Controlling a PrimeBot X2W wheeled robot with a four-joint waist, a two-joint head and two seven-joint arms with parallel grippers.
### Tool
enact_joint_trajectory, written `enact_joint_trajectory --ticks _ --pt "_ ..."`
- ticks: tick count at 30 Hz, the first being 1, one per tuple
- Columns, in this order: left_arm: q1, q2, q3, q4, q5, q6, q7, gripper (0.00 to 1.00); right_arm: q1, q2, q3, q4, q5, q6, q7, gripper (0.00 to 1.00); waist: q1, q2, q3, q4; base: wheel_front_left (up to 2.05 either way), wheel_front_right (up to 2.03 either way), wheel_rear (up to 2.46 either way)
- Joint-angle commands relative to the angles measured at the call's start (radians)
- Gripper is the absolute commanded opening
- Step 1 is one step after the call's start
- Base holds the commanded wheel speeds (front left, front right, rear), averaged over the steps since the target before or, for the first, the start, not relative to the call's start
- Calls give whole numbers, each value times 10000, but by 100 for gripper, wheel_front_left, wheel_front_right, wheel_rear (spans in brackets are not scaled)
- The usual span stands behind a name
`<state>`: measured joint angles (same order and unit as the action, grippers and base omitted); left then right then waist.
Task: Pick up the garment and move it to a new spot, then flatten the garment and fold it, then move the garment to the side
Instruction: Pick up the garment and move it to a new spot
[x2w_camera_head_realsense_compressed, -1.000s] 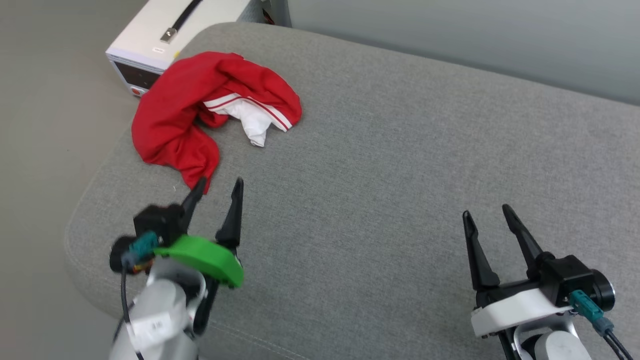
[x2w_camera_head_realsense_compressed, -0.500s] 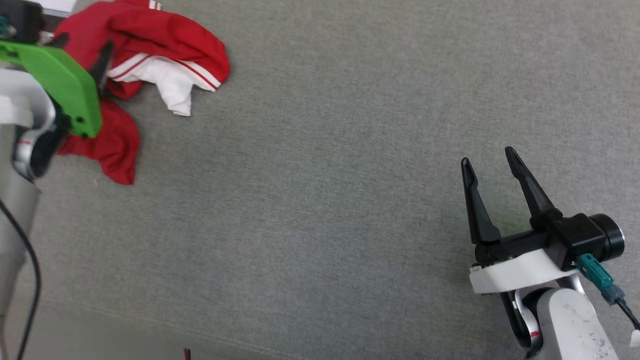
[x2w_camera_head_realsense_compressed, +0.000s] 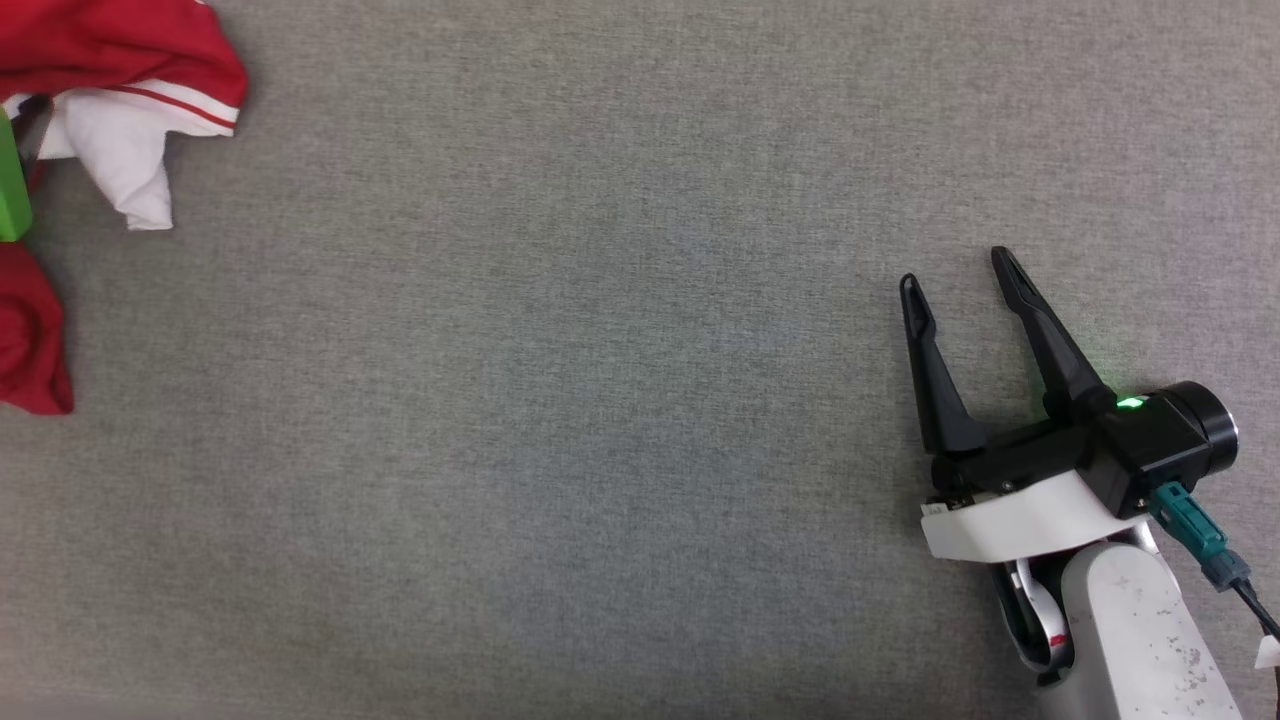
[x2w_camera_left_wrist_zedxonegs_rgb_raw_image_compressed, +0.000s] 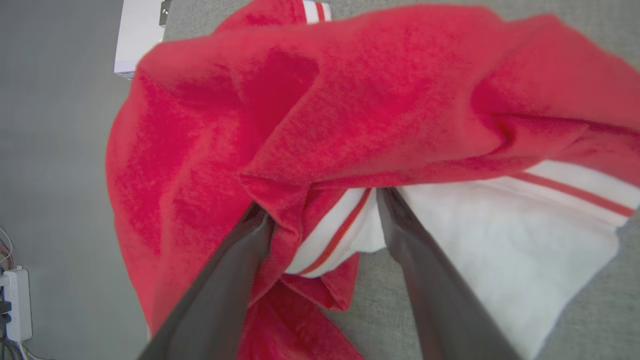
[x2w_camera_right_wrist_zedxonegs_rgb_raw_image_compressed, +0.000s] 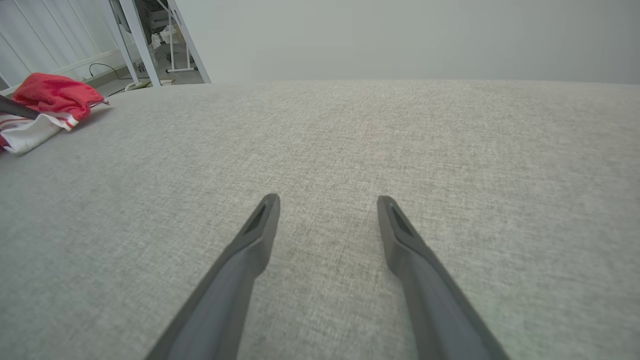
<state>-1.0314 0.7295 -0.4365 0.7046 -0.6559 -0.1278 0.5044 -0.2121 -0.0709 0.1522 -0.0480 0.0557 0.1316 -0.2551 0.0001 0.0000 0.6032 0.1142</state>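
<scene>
Garment (x2w_camera_left_wrist_zedxonegs_rgb_raw_image_compressed: 375, 100) between spread fingers (x2w_camera_left_wrist_zedxonegs_rgb_raw_image_compressed: 220, 290) of left gripper (x2w_camera_left_wrist_zedxonegs_rgb_raw_image_compressed: 324, 202)

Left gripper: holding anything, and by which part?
Nothing held. The left gripper is open, straddling a bunched fold of the red jersey by its striped white sleeve. The right gripper is open, empty.

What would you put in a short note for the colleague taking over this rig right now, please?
Left gripper: open, fingers pushed into the crumpled shirt, with a fold of striped trim between them; not closed on it.
Right gripper: open and empty, over the grey cushion, far from the shirt.
Shirt: bunched up on the cushion's left side.
Done: nothing yet; the shirt is not lifted.
Left to do: grasp it, move it to a new spot, flatten, fold, move aside.
</scene>
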Motion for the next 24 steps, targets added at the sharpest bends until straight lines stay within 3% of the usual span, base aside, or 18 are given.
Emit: enact_joint_trajectory --ticks 1,5,6,7,10,24 --pt "-214 99 -46 150 -125 -28 94 100 -124 -32 11 20 9 -9 -67 100 -1 0 439 -396 0 0 0" --pt "-193 -25 -101 517 -655 -28 344 100 -142 -72 -15 13 -22 -9 -67 100 -1 0 549 -457 0 0 0" --pt "-148 -91 -115 586 -827 -28 448 90 -136 -78 -25 15 -28 -9 -67 100 -1 0 553 -464 0 0 0" --pt "-93 -160 -137 634 -1026 -28 533 0 -124 -81 -40 20 -37 -9 -67 100 -1 0 549 -467 0 0 0" --pt "60 -250 -187 591 -1457 -28 449 0 -81 -80 -81 79 -72 -9 -67 100 -1 0 444 -453 0 0 0" --pt "779 -432 -6 -75 -1949 -28 -2839 0 479 43 -329 584 60 -9 -67 100 -1 0 -1917 -447 0 0 0"
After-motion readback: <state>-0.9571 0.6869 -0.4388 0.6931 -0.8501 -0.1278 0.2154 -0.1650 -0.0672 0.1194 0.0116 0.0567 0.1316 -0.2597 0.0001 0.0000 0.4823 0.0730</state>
